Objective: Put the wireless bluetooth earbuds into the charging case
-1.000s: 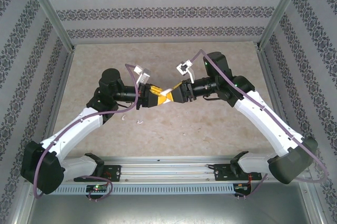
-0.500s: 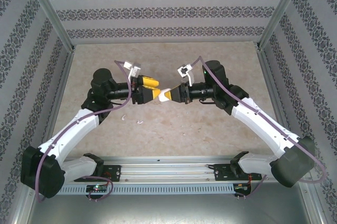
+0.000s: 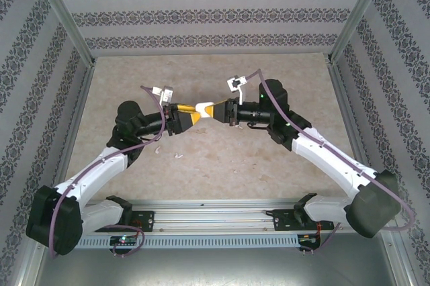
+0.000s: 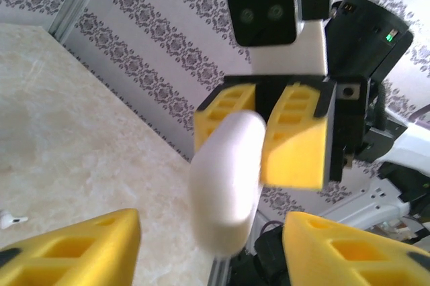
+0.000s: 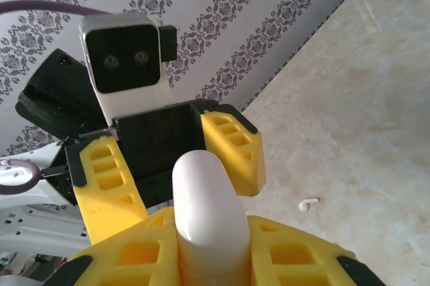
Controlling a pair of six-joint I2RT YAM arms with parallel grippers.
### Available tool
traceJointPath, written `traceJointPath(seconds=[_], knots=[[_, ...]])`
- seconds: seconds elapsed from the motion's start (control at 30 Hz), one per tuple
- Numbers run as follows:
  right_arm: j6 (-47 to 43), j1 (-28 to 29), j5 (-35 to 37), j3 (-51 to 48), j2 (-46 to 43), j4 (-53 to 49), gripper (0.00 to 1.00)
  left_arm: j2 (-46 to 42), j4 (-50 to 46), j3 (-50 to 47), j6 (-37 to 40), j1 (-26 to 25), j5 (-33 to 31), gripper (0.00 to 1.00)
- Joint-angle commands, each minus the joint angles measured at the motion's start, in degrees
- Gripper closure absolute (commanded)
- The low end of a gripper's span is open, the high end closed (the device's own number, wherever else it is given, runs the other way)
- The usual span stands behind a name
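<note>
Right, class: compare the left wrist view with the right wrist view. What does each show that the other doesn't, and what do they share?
Left wrist: the right tool head-on, shut on the white case, a green light behind it. Right wrist: the left tool head-on, open, a purple cable above it. Both: the case, a loose earbud on the table, the patterned wall.

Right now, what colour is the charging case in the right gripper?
Plain glossy white; the charging case shows best in the right wrist view.
</note>
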Motion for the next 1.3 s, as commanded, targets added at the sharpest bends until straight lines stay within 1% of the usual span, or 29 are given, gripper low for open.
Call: traceJointPath(seconds=[0.0,0.1,0.13,0.17,0.3,0.37,0.43,0.57,0.7,0.83,0.93,1.03,1.1,1.17,1.2,1.27], knots=[[0.8,1.1,-0.8,1.9,1.1,3.3,0.81,1.1,10.4,0.2,-4.4,0.2,1.1,0.49],[0.9,1.5,-0.3,2.0,1.5,3.4,0.81,2.4,12.9,0.4,-6.0,0.2,2.2,0.58],[1.0,1.5,-0.1,2.0,1.5,3.6,0.81,2.7,13.0,0.4,-6.1,0.2,2.3,0.59],[1.1,1.6,0.1,1.9,1.5,3.7,0.81,2.9,13.0,0.3,-6.1,0.2,2.5,0.58],[1.1,1.6,1.2,2.1,1.5,3.7,0.82,2.5,12.6,-0.9,-5.4,0.3,1.7,0.44],[1.1,1.6,2.0,1.9,1.3,3.7,0.82,1.9,11.3,-1.3,-4.4,0.3,1.0,0.42],[1.1,1.6,2.8,1.8,1.2,3.6,0.82,1.5,9.6,-1.4,-3.5,0.2,0.5,0.43],[1.2,1.6,3.2,1.9,1.3,3.7,0.82,1.8,7.4,-1.0,-2.5,0.3,0.9,0.51],[1.3,1.7,3.0,2.2,1.8,4.1,0.82,2.9,9.2,-0.5,-3.7,0.3,1.7,0.57],[1.5,1.9,3.0,2.5,2.0,4.4,0.82,4.3,10.3,0.3,-4.9,0.2,2.8,0.61],[1.6,1.9,3.0,2.5,2.0,4.4,0.82,4.8,11.4,0.3,-5.4,0.2,2.9,0.66],[1.6,2.2,3.1,2.4,2.0,4.6,0.82,5.6,12.1,0.4,-5.9,0.1,3.0,0.75],[1.6,2.3,2.9,2.3,2.2,4.6,0.82,5.8,12.1,0.5,-5.9,0.0,3.1,0.85],[1.7,2.4,2.5,2.5,2.5,4.6,0.81,5.6,12.1,0.5,-5.1,-0.2,3.3,0.92],[1.9,2.5,2.0,2.6,2.8,4.6,0.81,5.5,12.1,0.4,-4.4,-0.3,3.4,0.95],[1.9,2.5,1.3,3.0,3.2,4.3,0.77,4.8,12.8,-0.3,-2.8,-0.4,3.4,0.96]])
